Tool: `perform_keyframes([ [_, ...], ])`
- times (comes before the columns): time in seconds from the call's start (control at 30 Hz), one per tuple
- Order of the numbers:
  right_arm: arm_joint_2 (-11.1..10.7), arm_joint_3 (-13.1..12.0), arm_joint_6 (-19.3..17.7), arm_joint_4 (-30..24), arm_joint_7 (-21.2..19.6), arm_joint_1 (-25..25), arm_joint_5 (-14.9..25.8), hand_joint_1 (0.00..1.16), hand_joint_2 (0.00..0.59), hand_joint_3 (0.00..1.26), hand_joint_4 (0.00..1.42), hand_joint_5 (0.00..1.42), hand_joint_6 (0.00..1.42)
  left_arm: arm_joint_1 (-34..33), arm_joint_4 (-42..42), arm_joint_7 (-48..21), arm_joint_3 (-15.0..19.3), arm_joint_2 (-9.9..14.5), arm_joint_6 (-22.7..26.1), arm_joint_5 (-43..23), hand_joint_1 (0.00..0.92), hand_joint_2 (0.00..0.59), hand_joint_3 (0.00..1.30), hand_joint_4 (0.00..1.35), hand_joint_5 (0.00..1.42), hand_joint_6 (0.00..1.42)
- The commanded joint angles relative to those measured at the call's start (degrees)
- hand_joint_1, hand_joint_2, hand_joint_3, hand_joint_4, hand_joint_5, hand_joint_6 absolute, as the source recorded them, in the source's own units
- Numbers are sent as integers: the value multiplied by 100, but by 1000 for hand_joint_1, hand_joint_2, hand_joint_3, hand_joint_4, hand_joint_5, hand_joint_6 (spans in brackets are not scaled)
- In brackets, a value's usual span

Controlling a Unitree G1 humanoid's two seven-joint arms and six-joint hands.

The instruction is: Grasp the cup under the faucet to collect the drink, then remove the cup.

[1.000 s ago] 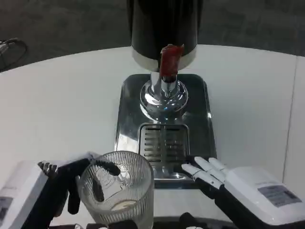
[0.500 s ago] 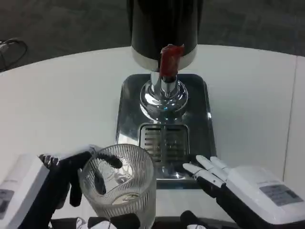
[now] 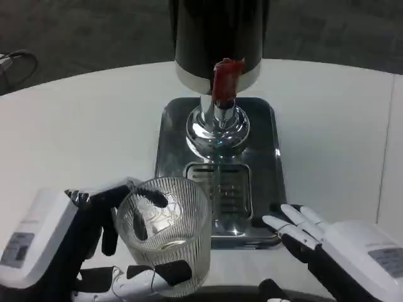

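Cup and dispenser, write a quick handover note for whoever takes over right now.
Left hand grips the ribbed glass cup, near-left of the drip grate.
Right hand is open, holding nothing, at the steel tray's near-right corner.
Done: cup grasped. It looks empty.
Left: bring the cup under the faucet with the red lever, fill it, then take it away.

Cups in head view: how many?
1. A ribbed glass cup at the near table edge, held by the left hand, left of the drip grate. None other visible.
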Motion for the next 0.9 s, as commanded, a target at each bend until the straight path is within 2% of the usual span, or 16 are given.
perform_keyframes([
  [0.03,-3,-233,-162,-211,-7,240,214,295,487,123,1,1,109,-261,213,103,-10,53,45,63,287,324,888,874,1149,1314],
  [0.23,32,-596,-321,-219,0,322,452,298,486,133,9,5,121,-661,668,224,-61,7,271,245,287,324,888,874,1149,1314],
  [0.53,166,-1434,-1102,-219,-123,937,987,299,486,134,10,14,126,-1557,1673,607,-421,147,685,953,287,324,888,874,1149,1314],
  [0.67,274,-1595,-1164,-219,-119,1105,1099,300,486,134,11,14,127,-1996,2073,826,-665,162,969,1260,287,324,888,874,1148,1325],
  [0.77,315,-1747,-1415,-219,-165,1220,1225,300,486,134,11,14,127,-2184,2235,941,-805,170,1131,1367,287,324,888,872,1148,1329],
  [0.9,347,-1928,-1505,-219,-168,1310,1385,300,486,134,11,14,127,-2591,2586,1029,-1077,171,1386,1559,287,324,888,867,1148,1331],
])
